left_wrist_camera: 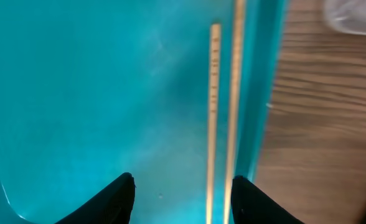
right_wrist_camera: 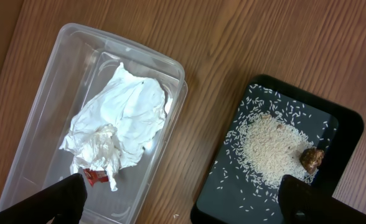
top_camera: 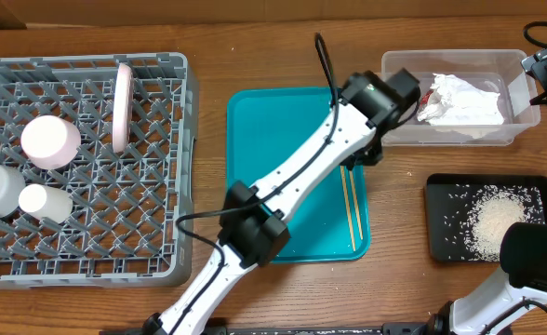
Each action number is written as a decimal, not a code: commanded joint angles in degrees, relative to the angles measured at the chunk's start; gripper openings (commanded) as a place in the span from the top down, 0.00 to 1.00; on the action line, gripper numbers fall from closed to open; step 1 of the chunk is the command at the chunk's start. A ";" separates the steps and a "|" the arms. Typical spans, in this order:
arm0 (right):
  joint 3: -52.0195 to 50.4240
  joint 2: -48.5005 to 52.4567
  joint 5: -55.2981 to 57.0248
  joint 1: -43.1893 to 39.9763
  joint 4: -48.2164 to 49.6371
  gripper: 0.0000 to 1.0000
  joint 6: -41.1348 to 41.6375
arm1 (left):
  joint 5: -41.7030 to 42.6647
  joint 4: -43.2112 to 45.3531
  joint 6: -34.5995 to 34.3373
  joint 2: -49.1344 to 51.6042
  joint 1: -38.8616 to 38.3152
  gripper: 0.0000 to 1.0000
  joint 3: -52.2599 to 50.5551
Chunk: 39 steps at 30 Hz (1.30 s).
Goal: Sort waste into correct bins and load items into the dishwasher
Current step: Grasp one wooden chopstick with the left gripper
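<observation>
Left wrist view: left gripper (left_wrist_camera: pixel 182 198) open astride the chopsticks (left_wrist_camera: pixel 213 106).
They lie at the teal tray's (left_wrist_camera: pixel 77 93) four o'clock edge; light, stiff, roll-prone, so I'd pinch both mid-length.

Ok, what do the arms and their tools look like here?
Left arm: white links, black joint housings, a thin black cable looping along it. Right arm: same white links and black joints, mostly out of frame. Left tool and right tool: plain black, rounded ends, no markings visible.
</observation>
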 commanded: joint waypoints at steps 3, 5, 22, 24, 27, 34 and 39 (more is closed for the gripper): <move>0.48 -0.90 0.59 -0.17 0.00 0.00 -0.17 | 1.07 1.22 -2.62 3.54 0.22 0.46 0.24; 0.48 -0.90 0.57 -0.17 0.00 0.00 -0.15 | 2.58 2.47 -2.60 4.42 0.22 0.46 0.24; 0.48 -0.90 0.57 -0.17 0.00 0.00 -0.15 | 3.15 3.80 -2.51 7.54 0.11 0.52 -0.24; 0.48 -0.90 0.59 -0.17 0.00 0.00 -0.17 | 3.17 4.15 -2.58 7.54 0.11 0.51 -0.92; 0.48 -0.90 0.59 -0.17 0.00 0.00 -0.17 | 3.28 5.42 -2.56 7.54 0.11 0.51 -2.75; 0.48 -0.90 0.59 -0.17 0.00 0.00 -0.15 | 4.72 7.26 -2.56 7.54 0.11 0.53 -7.67; 0.48 -0.90 0.57 -0.17 0.00 0.00 -0.15 | 4.83 8.24 -2.45 7.54 0.13 0.57 -8.74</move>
